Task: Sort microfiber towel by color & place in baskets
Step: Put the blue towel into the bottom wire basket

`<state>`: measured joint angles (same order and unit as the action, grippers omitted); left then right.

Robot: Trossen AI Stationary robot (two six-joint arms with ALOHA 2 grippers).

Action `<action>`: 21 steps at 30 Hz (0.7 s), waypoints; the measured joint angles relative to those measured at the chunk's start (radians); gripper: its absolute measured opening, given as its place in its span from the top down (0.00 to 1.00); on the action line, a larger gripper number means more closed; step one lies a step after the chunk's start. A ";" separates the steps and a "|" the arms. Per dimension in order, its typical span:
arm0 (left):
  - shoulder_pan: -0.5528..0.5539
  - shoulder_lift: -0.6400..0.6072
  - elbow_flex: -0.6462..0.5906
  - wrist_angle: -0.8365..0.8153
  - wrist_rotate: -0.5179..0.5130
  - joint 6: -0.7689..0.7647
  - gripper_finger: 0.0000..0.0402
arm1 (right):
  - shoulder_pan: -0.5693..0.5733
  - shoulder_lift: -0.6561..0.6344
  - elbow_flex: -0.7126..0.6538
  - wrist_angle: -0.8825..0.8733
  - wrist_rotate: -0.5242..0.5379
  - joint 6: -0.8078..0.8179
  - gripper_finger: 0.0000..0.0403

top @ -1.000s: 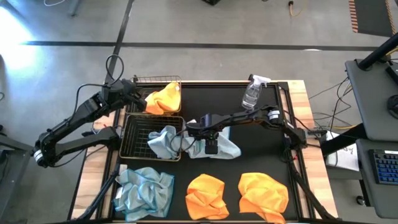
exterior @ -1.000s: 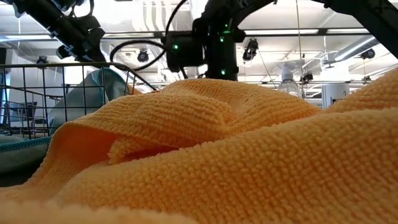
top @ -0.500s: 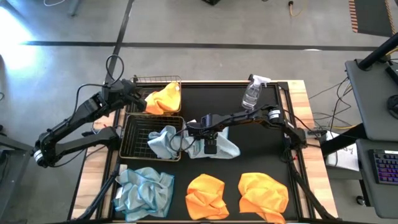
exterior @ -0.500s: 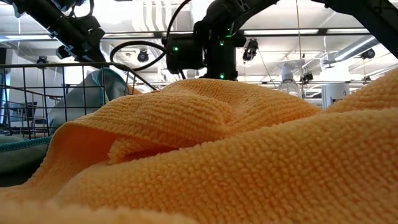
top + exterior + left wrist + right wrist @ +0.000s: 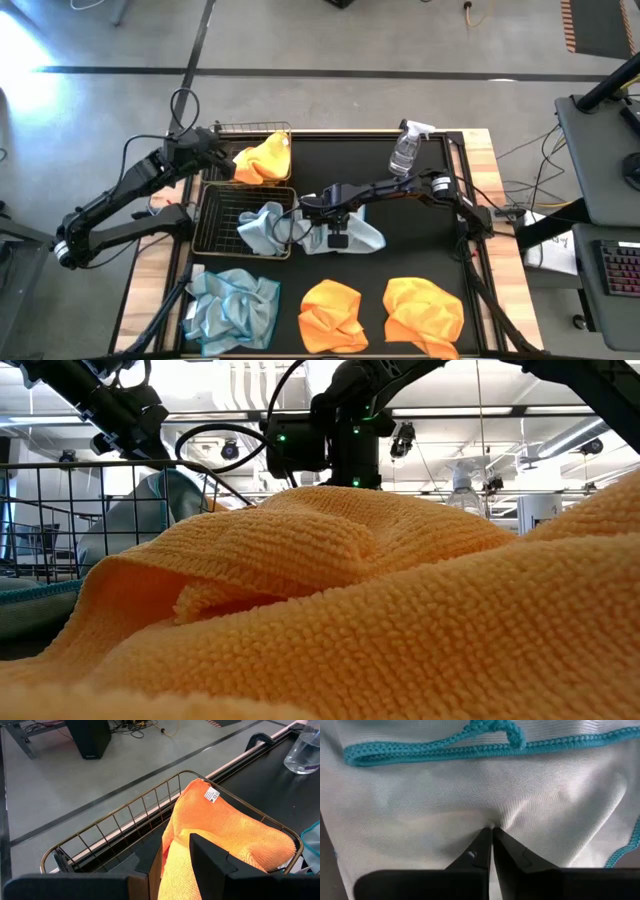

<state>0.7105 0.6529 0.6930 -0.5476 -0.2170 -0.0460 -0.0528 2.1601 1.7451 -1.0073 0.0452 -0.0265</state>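
Far basket [image 5: 226, 130]: one orange towel [image 5: 262, 158] is held inside, draped up over its rim. Near basket [image 5: 215, 215]: a blue-grey towel [image 5: 262, 226] is draped across its right rim. A second blue-grey towel [image 5: 355, 236] is spread on the black mat just beside that rim; its fabric is pinched by the right gripper [image 5: 491, 831], fingers pressed together on a fold. The left gripper [image 5: 175, 847] is poised over the far basket, fingers slightly spread, nothing clasped. Along the near table edge, one blue-grey towel [image 5: 233, 307] and two orange towels [image 5: 333, 312] [image 5: 424, 314] are laid apart. A spray bottle [image 5: 406, 150] is stood near the far edge.
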 joint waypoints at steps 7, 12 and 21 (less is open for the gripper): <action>0.000 0.000 0.000 0.000 0.000 0.000 0.79 | 0.000 0.000 0.013 -0.004 0.001 0.000 0.98; 0.000 0.000 0.000 0.000 0.000 0.000 0.79 | 0.000 0.000 0.045 -0.008 0.000 0.000 0.98; 0.000 0.000 0.000 0.000 0.000 0.000 0.79 | 0.000 -0.002 0.116 -0.008 0.000 0.026 0.97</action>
<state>0.7105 0.6529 0.6930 -0.5472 -0.2169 -0.0460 -0.0528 2.1582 1.8616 -1.0149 0.0456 -0.0002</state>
